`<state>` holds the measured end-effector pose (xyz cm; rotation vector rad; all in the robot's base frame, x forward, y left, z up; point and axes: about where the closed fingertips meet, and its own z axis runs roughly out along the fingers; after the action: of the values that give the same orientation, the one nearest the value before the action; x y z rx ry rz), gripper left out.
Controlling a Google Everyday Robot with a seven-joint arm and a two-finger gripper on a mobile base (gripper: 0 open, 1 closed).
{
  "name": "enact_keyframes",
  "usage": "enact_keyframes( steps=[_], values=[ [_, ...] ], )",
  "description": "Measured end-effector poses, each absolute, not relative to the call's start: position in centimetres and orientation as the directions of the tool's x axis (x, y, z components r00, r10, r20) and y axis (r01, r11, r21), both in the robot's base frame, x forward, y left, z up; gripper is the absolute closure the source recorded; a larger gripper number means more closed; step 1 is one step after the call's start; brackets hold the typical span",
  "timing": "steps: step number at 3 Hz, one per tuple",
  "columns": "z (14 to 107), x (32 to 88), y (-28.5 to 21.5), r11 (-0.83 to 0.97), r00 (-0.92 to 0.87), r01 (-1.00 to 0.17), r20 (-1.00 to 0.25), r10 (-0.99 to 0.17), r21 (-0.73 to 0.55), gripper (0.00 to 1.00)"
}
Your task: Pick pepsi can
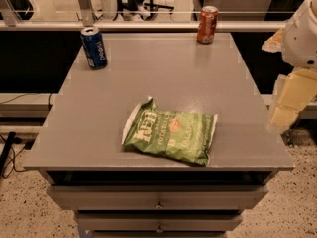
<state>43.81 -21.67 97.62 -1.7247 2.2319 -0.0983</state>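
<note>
- Closest to us, along the bottom of the frame, we've got the drawers point(158, 198) under the table, each with a little knob in the middle.
- Speckled floor point(302, 202) shows in both bottom corners, with some dark cables point(9, 150) trailing in at the lower left.
- Just above that is the grey table point(79, 133), and a green chip bag point(171, 135) lies flat on it a bit below the center of the frame.
- At the right edge, mid-height, the gripper point(287, 103) hangs off the side of the table, just past its right rim and touching nothing. Honestly we can't tell if it's released or clenched from here.
- The pepsi can point(94, 47) stands upright in the upper left, near the table's far left corner, well apart from the gripper.
- The orange-red can point(207, 25) stands upright at the far edge, top center-right.
- Behind the table a pale rail point(44, 26) runs across the top.
</note>
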Motion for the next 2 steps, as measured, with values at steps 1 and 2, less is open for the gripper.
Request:
enact_keyframes(
  steps=[1,2],
  values=[
    [97.5,44.4,-21.1,0.272,-0.219,-0.931,-0.221,-0.95,-0.244,0.0],
    [96.5,47.1,-18.0,0.269,-0.202,-0.938,-0.288,-0.936,-0.219,0.0]
  ],
)
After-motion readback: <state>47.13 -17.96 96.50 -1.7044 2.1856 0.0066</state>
